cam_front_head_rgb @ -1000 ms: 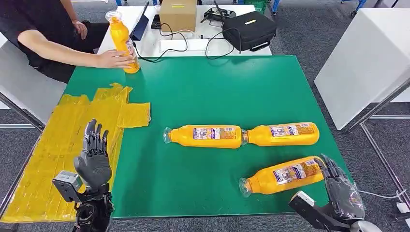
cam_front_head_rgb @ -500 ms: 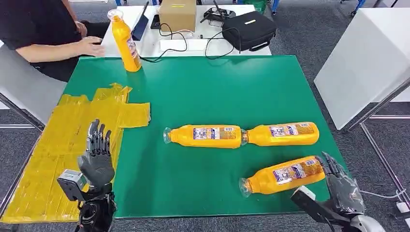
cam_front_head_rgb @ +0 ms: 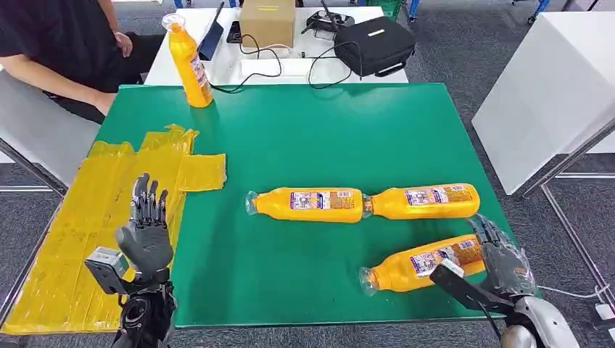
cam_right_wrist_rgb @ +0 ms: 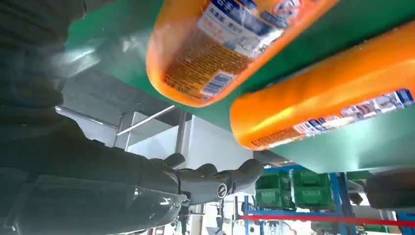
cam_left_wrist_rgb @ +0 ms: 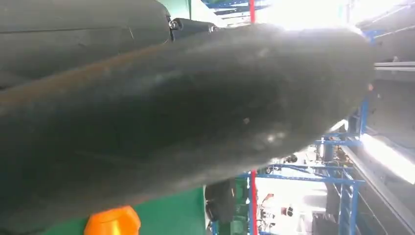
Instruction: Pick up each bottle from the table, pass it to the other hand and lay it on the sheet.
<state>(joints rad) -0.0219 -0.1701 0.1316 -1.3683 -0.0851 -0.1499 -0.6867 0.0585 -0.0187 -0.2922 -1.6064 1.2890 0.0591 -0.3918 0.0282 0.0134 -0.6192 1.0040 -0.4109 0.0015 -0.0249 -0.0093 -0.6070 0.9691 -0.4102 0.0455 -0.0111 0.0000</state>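
Reaching my right hand (cam_front_head_rgb: 500,261), fingers spread and grasping nothing, beside the near bottle (cam_front_head_rgb: 424,262); a nudge could roll it off the table (cam_front_head_rgb: 304,130).

No legible text anywhere. Printed labels on the three lying bottles: nearest bottle (cam_front_head_rgb: 424,262), middle bottle (cam_front_head_rgb: 308,204), far-right bottle (cam_front_head_rgb: 428,201), all blue, white and orange, print too small to make out. Same on the upright bottle (cam_front_head_rgb: 187,64). Fine print and a barcode patch on the close-up label (cam_right_wrist_rgb: 230,44), blurred past reading. Yellow tag on the black bag (cam_front_head_rgb: 375,32), no words discernible.
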